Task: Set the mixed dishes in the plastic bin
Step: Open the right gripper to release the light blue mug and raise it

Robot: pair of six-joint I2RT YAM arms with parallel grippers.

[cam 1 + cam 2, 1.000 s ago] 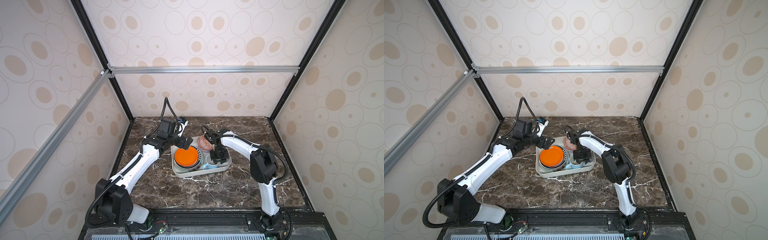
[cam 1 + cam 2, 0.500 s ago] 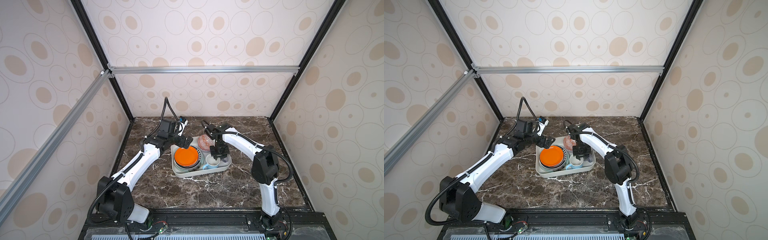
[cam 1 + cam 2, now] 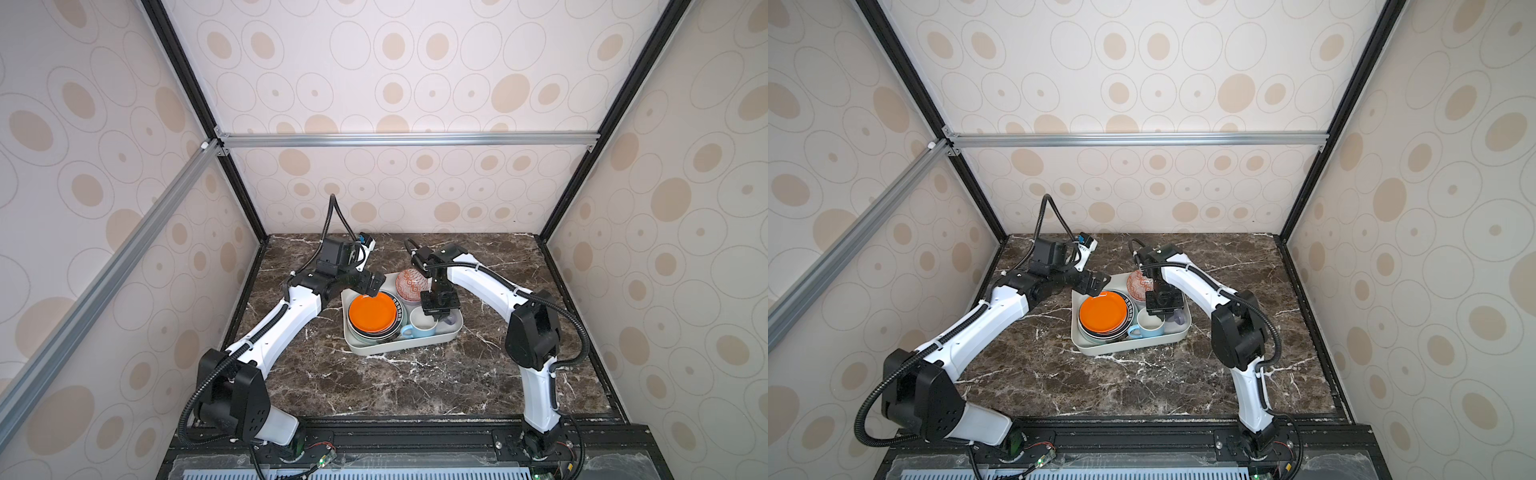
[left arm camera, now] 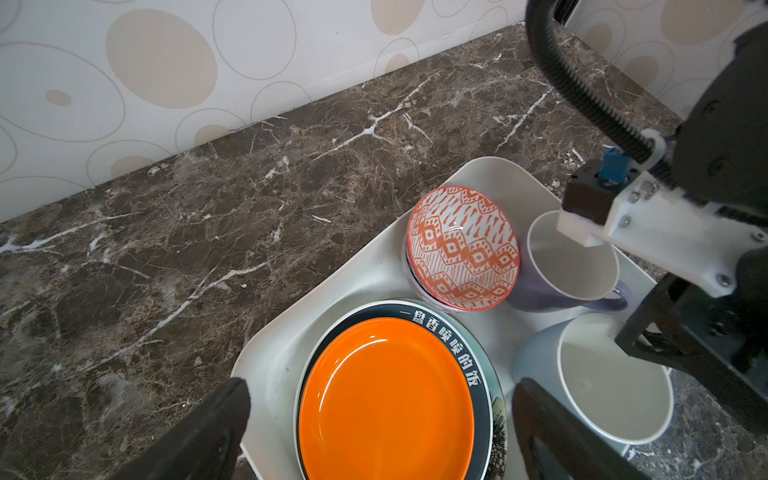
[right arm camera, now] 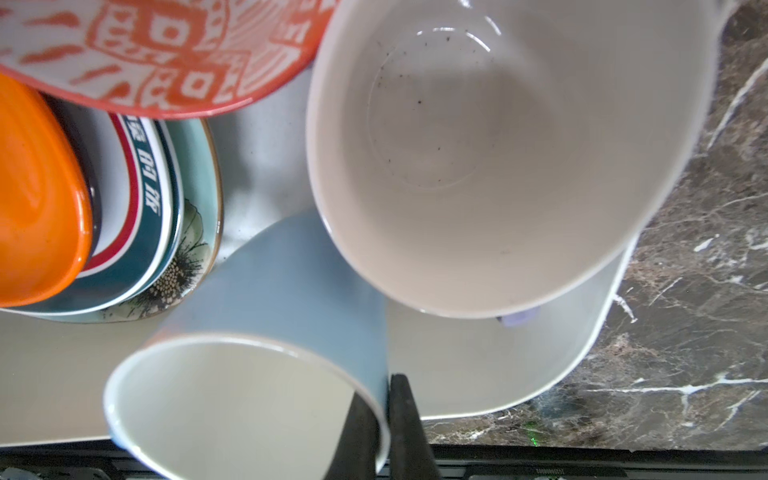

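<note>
Pinching the wall of the light blue mug (image 5: 270,291), the right gripper (image 5: 382,411) is nearly closed. One finger is inside the rim and one outside, with only the thin wall between them, as the right wrist view shows. The mug is inside the plastic bin (image 3: 397,347), at the near corner on the right arm's side, handle toward the plates in a top view. It looks tilted in the wrist view; cannot tell if its base rests flat on the bin floor.

Just behind it stands the lavender mug (image 4: 569,262), upright and empty. It is close against the red-patterned bowl (image 4: 461,245), which leans in the far part of the bin.

The left gripper (image 3: 371,286) hangs with jaws spread wide, holding nothing, over the far edge of the orange plate (image 4: 386,399). That plate tops a stack, with a lettered dark-rimmed plate and a teal flowered plate (image 5: 191,232) under it, filling the bin's left half. The worktop (image 3: 395,386) around the bin shows no loose dishes.

Step judged: the last mug is being settled in the bin, and the task looks almost done. The next move calls for seating the mug flat, opening the right jaws, then lifting straight up. That way the inner finger clears the rim without knocking the mug into the lavender one. The left arm only needs to back away.
</note>
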